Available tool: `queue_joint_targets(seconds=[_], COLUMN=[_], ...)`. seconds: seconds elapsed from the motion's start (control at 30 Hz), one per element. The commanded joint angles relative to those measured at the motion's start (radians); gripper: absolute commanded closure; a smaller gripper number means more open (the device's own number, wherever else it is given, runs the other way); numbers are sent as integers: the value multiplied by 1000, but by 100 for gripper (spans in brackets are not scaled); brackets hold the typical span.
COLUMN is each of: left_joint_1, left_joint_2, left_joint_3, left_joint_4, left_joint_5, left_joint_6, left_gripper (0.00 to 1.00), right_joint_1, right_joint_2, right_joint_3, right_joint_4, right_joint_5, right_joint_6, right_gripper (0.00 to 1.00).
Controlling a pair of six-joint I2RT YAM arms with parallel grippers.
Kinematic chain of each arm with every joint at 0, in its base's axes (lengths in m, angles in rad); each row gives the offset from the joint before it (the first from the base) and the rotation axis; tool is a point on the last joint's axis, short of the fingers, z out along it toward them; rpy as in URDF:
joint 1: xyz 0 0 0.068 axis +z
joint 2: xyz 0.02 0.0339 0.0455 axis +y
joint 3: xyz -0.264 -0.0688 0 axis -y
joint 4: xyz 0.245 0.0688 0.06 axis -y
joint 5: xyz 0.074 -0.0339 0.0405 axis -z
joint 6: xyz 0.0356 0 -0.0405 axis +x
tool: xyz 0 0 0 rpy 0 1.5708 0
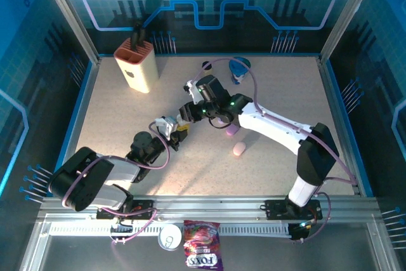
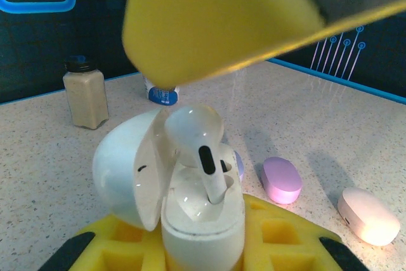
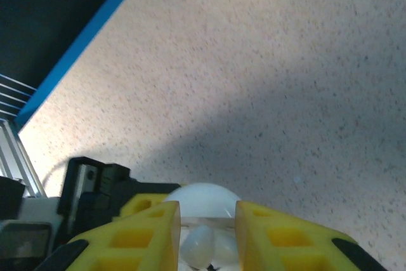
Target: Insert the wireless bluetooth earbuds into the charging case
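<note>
Left end effector [image 2: 203, 255] clamps the open case [image 2: 203, 220], lid back, evidently to steady it. Earbud [image 2: 196, 138] stands stem-down in its socket; right end effector [image 3: 206, 223] straddles it, narrowly spread; grip cannot be told.

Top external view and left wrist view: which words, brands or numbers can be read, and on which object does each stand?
"FOXS" - white letters on the pink candy bag lying in front of the arm bases; whether there is an apostrophe is too small to tell.
Blue and white label on the small container - blurred, cannot be read.
Smaller print on the candy bag - too small to read.
Shaker with black cap - no readable text.
</note>
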Motion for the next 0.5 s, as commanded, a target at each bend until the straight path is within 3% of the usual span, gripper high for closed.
queue_joint_targets(seconds=[0.0, 0.47], left_joint_1=[2, 2], left_joint_2=[8, 12], left_joint_3=[-2, -4], left_joint_4=[51, 52], left_joint_5=[18, 13], left_joint_6=[17, 13], left_gripper=[100, 100], right_joint_1=[0, 3], right_joint_2=[25, 9], right_joint_3=[47, 48], right_joint_4=[-122, -155], right_joint_5=[-4, 0], right_joint_6=[-8, 14], right_gripper=[73, 77])
